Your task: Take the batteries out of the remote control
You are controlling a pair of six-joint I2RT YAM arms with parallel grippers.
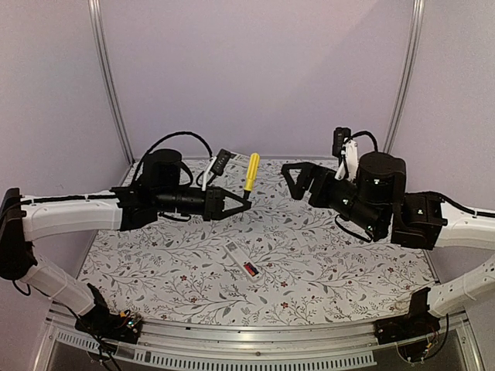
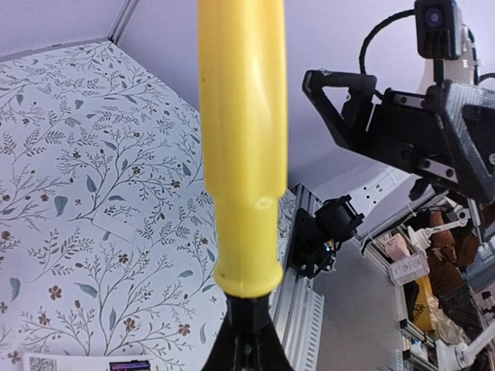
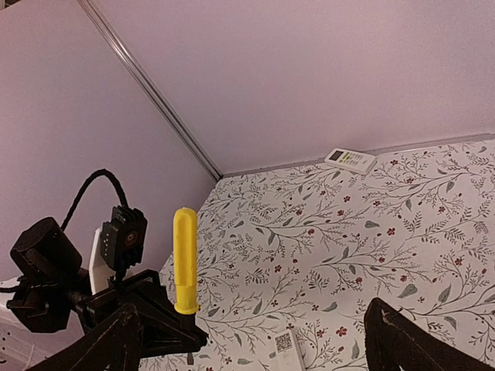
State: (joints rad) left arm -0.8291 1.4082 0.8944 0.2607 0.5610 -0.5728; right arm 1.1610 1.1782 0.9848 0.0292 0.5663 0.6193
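The slim white remote control [image 1: 238,257] lies back up on the patterned table [image 1: 155,263], with a reddish battery [image 1: 250,269] in its open compartment at the near end. Its QR label shows in the wrist views: remote control [image 2: 77,362], remote control [image 3: 288,349]. My left gripper [image 1: 243,205] hovers above the table, shut on the dark shaft end of a yellow-handled screwdriver [image 1: 251,171] that stands upright. That left gripper [image 2: 247,348] sits just under the yellow handle [image 2: 241,139]. My right gripper [image 1: 292,182] faces it from the right, open and empty, with its fingers [image 3: 116,344] spread wide.
A broader white remote [image 3: 350,159] lies at the table's back edge against the wall. The metal frame rail [image 1: 255,340] runs along the near edge. The two arms hover close together over the middle of the table.
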